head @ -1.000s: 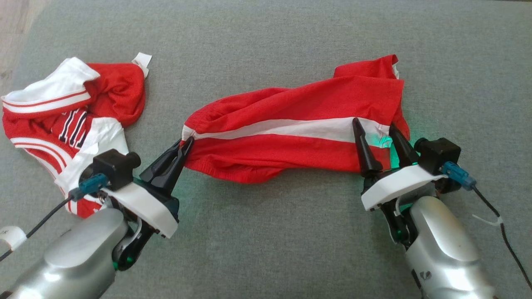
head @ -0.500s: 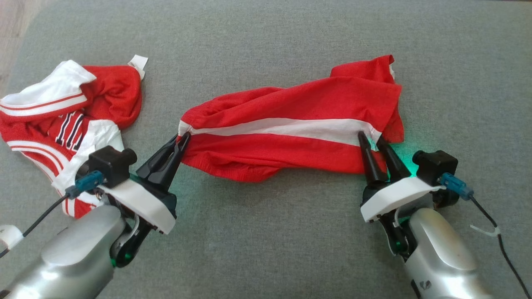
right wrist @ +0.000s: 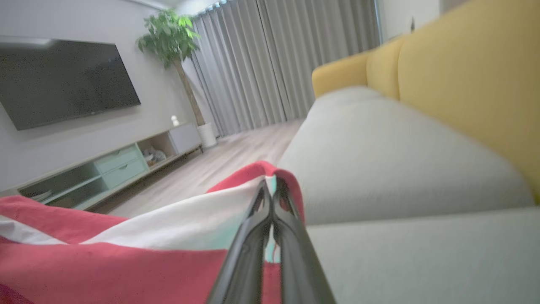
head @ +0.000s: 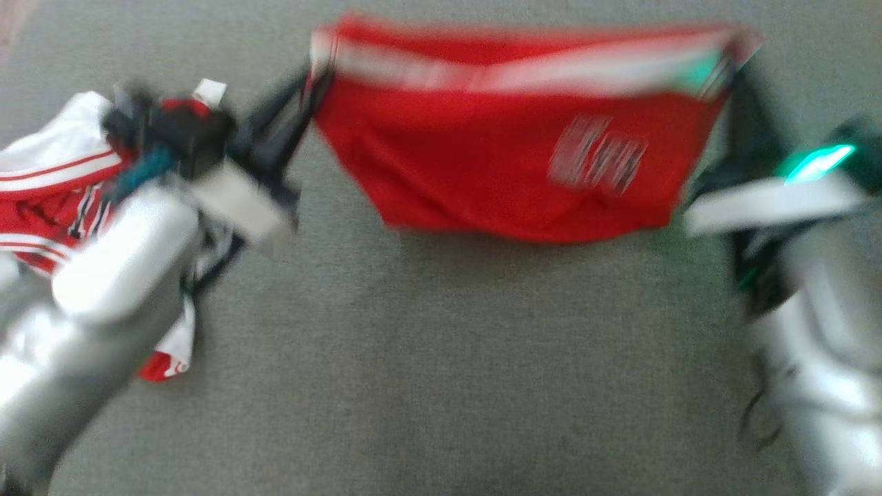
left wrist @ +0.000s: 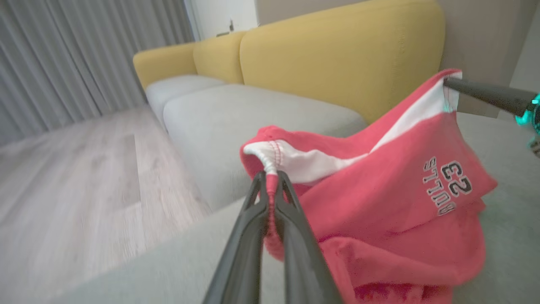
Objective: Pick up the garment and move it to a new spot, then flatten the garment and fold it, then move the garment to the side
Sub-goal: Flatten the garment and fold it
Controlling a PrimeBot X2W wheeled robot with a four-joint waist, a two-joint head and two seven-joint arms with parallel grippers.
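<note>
Head view is motion-blurred; the wrist views are clearer.

1. Nearest the head camera, the left silver forearm enters at lower left and the right silver forearm at lower right. A green light glows on the right wrist housing.
2. The left claw is pinched narrow on a gathered corner of the red mesh shorts, at the end of their white band. Cloth sits between its two dark fingers.
3. The right claw is pressed tight on the opposite corner, also at the white band.
4. The shorts hang spread between the two claws, white band uppermost, red panel drooping below. Black-and-white lettering "BULLS 23" shows on the panel near the right claw's end and reads inverted in the left wrist view. Whether the lower hem touches the surface cannot be told.
5. Beneath lies a grey woven upholstered seat.
6. A crumpled red-and-white jersey lies on this seat to the left, partly behind the left arm and apart from the shorts.
7. Farther off: yellow sofa backrests, pale wood floor, grey pleated curtains, a potted tree, a low media cabinet and a black wall screen.
</note>
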